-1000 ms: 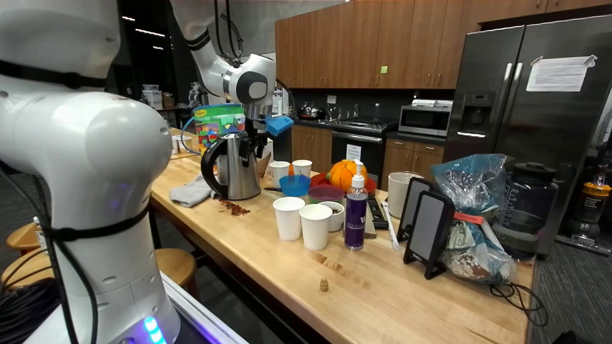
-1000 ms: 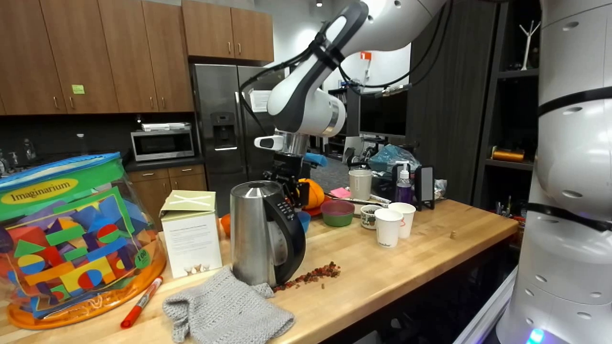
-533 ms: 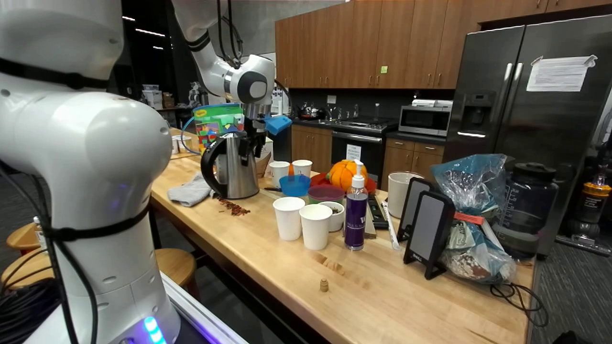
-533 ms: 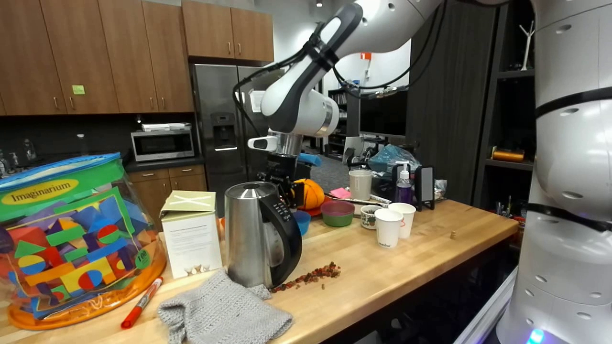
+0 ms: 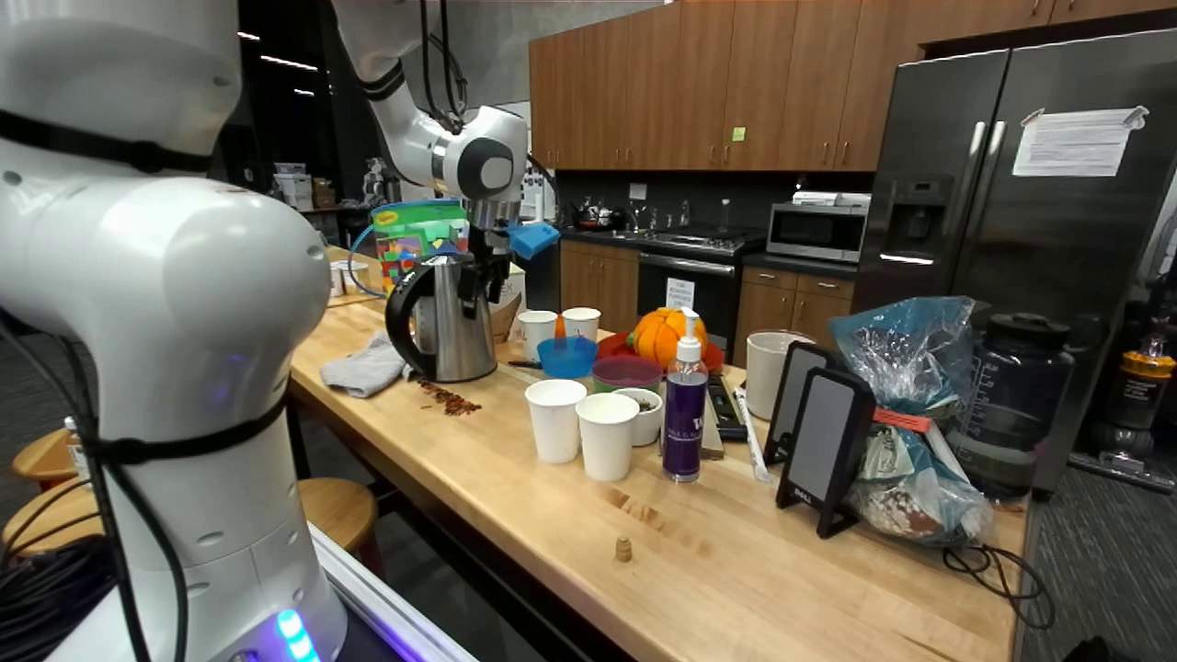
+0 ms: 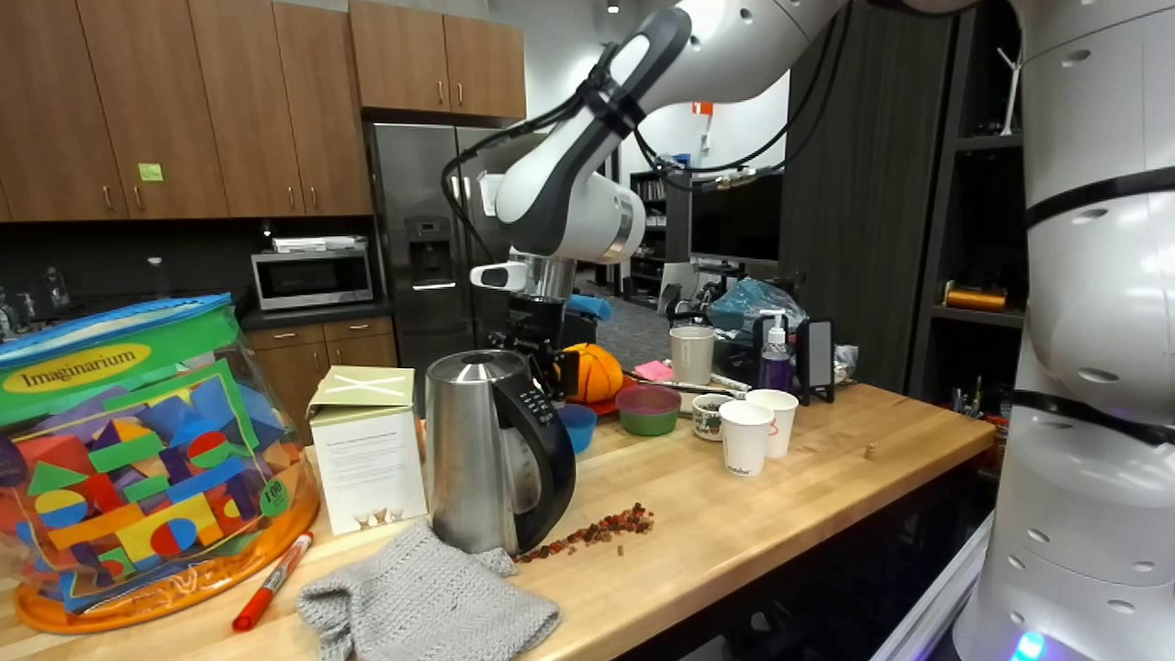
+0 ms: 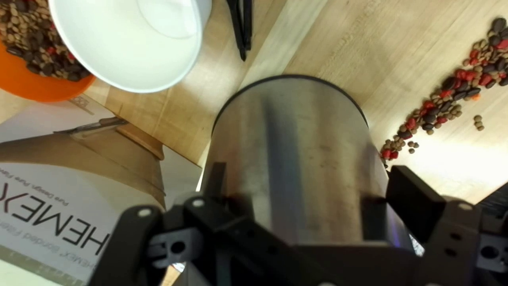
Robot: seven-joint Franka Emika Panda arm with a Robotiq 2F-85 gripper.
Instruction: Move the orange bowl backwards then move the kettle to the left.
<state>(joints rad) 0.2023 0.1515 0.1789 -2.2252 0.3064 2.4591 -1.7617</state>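
The silver kettle (image 5: 471, 336) stands upright on the wooden table, its dark handle turned away from the gripper. It also shows in an exterior view (image 6: 468, 459) and fills the middle of the wrist view (image 7: 305, 139). My gripper (image 7: 309, 190) is open, its fingers spread wide against the upper body of the kettle. In an exterior view the gripper (image 6: 551, 372) is partly hidden behind the kettle. The orange bowl (image 7: 43, 89), with beans or grains in it, shows at the top left of the wrist view. In an exterior view only a piece of the orange bowl (image 5: 559, 325) shows between cups.
A grey cloth (image 6: 441, 597) lies against the kettle's base. A white box (image 6: 372, 468), a red marker (image 6: 275, 578) and a bag of blocks (image 6: 147, 477) stand or lie near it. Spilled beans (image 6: 601, 531), paper cups (image 5: 538, 333) and a blue bowl (image 5: 567, 359) are close by.
The kettle has slid a short way towards the cloth and box, with the gripper moving along against it. The grey cloth has shifted the same way. The movement is small in the last half second.
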